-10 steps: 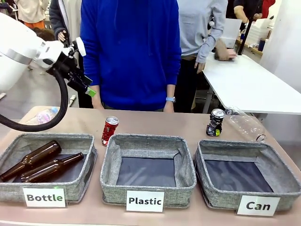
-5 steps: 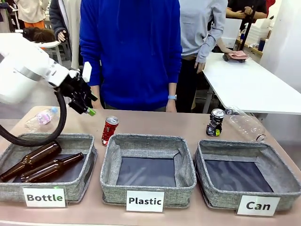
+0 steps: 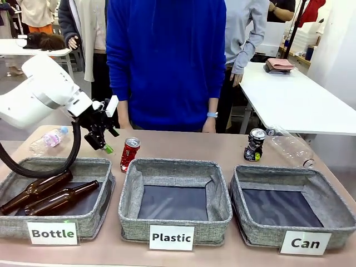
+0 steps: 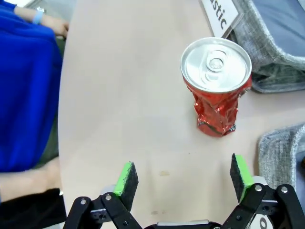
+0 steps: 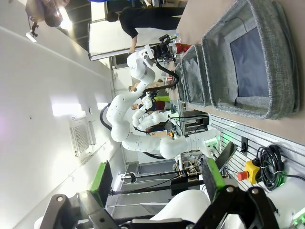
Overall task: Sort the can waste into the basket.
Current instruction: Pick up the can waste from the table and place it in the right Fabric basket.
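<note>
Left arm closes on first can: in the last second I have brought the left gripper [image 3: 105,144] down from high at the far left to just left of the red can [image 3: 130,153], hovering above the counter [image 3: 194,146]. Neither can has moved. The red can is upright at the far left corner of the Plastic basket [image 3: 129,201]. The black can [image 3: 255,145] stands on the far side of the Can basket [image 3: 260,233], beside a clear plastic bottle [image 3: 292,148]. That basket holds no can yet, so I judge the sorting to be only at its first approach.

The white arm reaches in from the left with the wrist bent down and rightward, its fingers aimed at the can's side. In the left wrist view the left gripper [image 4: 183,180] has its fingers spread wide with nothing between them. The red can [image 4: 217,86] is ahead of the gap, a little toward one finger, and apart from both. Its crumpled wall suggests an uneven grip.

The right gripper [image 5: 155,183] is parked high, its fingers also spread and holding nothing. A person [image 3: 166,61] in a blue top stands at the far edge, hands down.
</note>
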Tool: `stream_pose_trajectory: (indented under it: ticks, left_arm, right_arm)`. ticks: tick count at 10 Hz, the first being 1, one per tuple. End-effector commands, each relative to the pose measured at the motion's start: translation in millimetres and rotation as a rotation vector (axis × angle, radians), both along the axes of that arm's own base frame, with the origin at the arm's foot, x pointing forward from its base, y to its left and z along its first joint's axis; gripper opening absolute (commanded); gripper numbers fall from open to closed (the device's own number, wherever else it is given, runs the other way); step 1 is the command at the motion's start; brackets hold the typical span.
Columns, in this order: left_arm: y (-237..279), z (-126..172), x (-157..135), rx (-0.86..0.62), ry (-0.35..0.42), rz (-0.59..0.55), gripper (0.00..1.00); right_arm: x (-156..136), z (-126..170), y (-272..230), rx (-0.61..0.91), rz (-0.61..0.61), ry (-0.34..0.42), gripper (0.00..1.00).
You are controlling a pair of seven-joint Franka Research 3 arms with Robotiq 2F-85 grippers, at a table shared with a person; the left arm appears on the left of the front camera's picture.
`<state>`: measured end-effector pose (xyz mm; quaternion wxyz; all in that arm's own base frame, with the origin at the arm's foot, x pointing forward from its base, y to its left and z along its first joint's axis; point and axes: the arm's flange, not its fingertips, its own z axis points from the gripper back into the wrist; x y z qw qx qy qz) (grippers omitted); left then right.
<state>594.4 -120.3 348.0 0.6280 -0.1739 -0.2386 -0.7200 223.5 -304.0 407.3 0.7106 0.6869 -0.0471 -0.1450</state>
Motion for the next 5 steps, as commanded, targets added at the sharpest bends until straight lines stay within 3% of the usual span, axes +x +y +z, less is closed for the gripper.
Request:
stream_pose_trajectory:
  ticks: [1, 5]
  left_arm:
    - [-0.5, 2.6, 5.7, -0.028, 0.02, -0.023, 1.0]
    - [-9.6, -9.5, 12.1, -0.073, 0.056, -0.078, 1.0]
  right_arm:
    - [-0.6, 1.7, 0.4, 0.007, 0.002, -0.012, 1.0]
    - [-0.6, 1.7, 0.4, 0.007, 0.002, -0.012, 1.0]
